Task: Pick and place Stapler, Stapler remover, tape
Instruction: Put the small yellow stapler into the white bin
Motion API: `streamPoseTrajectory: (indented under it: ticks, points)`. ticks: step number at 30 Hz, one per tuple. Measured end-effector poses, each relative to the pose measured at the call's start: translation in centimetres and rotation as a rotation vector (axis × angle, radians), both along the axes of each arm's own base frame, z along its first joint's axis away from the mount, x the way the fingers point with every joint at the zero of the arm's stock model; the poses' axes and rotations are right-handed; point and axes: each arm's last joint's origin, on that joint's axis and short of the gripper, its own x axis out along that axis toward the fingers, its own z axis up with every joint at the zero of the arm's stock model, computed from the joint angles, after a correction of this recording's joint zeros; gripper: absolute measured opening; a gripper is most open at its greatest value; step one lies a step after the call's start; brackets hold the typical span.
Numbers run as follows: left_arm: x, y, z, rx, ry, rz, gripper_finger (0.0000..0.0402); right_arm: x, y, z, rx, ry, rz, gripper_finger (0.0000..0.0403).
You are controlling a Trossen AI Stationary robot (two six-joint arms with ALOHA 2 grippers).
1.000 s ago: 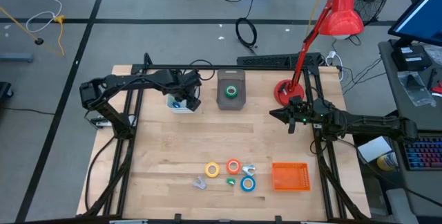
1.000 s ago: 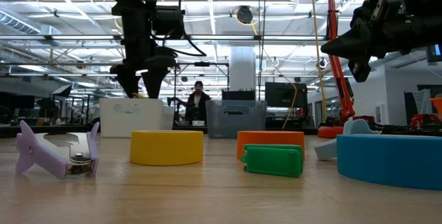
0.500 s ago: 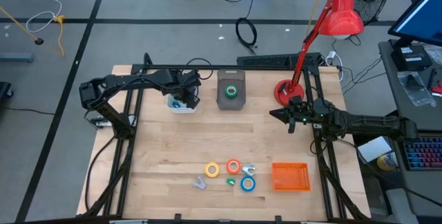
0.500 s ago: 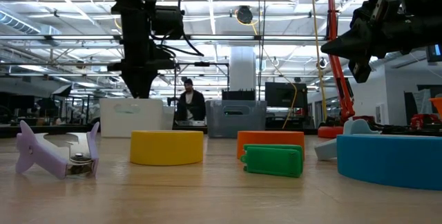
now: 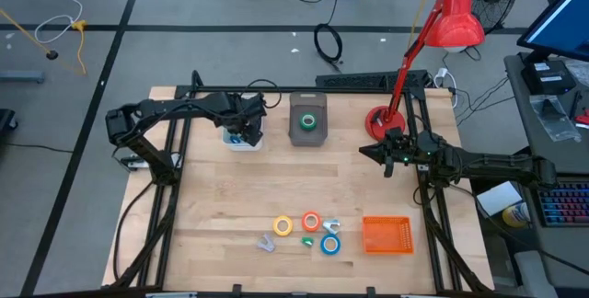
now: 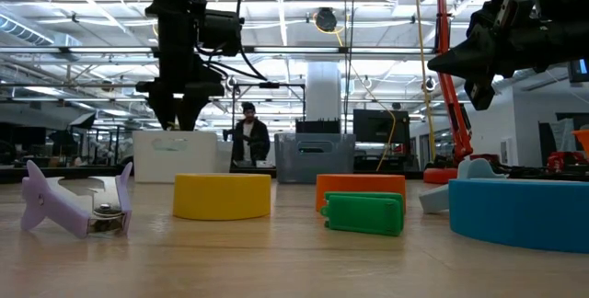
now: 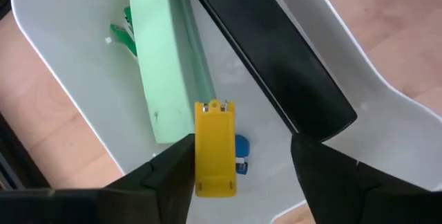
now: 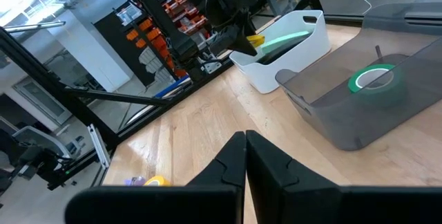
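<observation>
Wooden table point(image 5: 230, 197), staplers in white bin point(image 7: 62, 79)

We are seeing bare table point(image 5: 221, 197) lying open across the middle and left. The white bin point(image 5: 237, 137) and grey bin point(image 5: 307, 121) are standing along the far edge, the lamp base point(image 5: 377, 121) beside them. Tape rolls point(image 5: 308, 229) and an orange basket point(image 5: 386, 234) are crowding the near edge.

Staplers point(image 7: 173, 72) lie in bin point(image 7: 62, 65), beside tape bin point(image 5: 307, 121).
</observation>
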Motion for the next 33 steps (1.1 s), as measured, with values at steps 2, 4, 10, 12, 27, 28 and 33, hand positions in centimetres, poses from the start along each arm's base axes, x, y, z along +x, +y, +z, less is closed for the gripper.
streamPoseTrajectory:
  ticks: [2, 4, 10, 12, 27, 28, 33]
  points:
    - [0.0, 0.0, 0.0, 0.0, 0.0, -0.001, 0.0241, 0.0, 0.0, 0.0, 0.0, 0.0, 0.0, 0.0004]
    - [0.0, 0.0, 0.0, 0.0, -0.001, 0.003, 0.0237, 0.0, 0.0, 0.0, 0.0, 0.0, 0.0, 0.0004]
    - [0.0, 0.1, 0.0, 0.02, 0.001, 0.033, 0.0136, 0.0, 0.0, 0.0, 0.0, 0.0, 0.0, 0.0004]
    - [0.0, 0.1, 0.0, 0.022, 0.003, 0.027, 0.0076, 0.0, 0.0, 0.0, 0.0, 0.0, 0.0, 0.0004]
    - [-0.3, -0.3, 0.9, -0.056, -0.027, 0.057, 0.0101, 0.0, 0.0, 0.0, 0.0, 0.0, 0.0, 0.0004]
    - [-0.3, -0.3, 1.4, -0.061, -0.041, 0.058, 0.0103, 0.0, 0.0, 0.0, 0.0, 0.0, 0.0, 0.0004]
    - [0.1, 0.2, 4.1, -0.06, -0.103, 0.063, 0.0105, 0.0, 0.0, 0.0, 0.0, 0.0, 0.0, 0.0004]
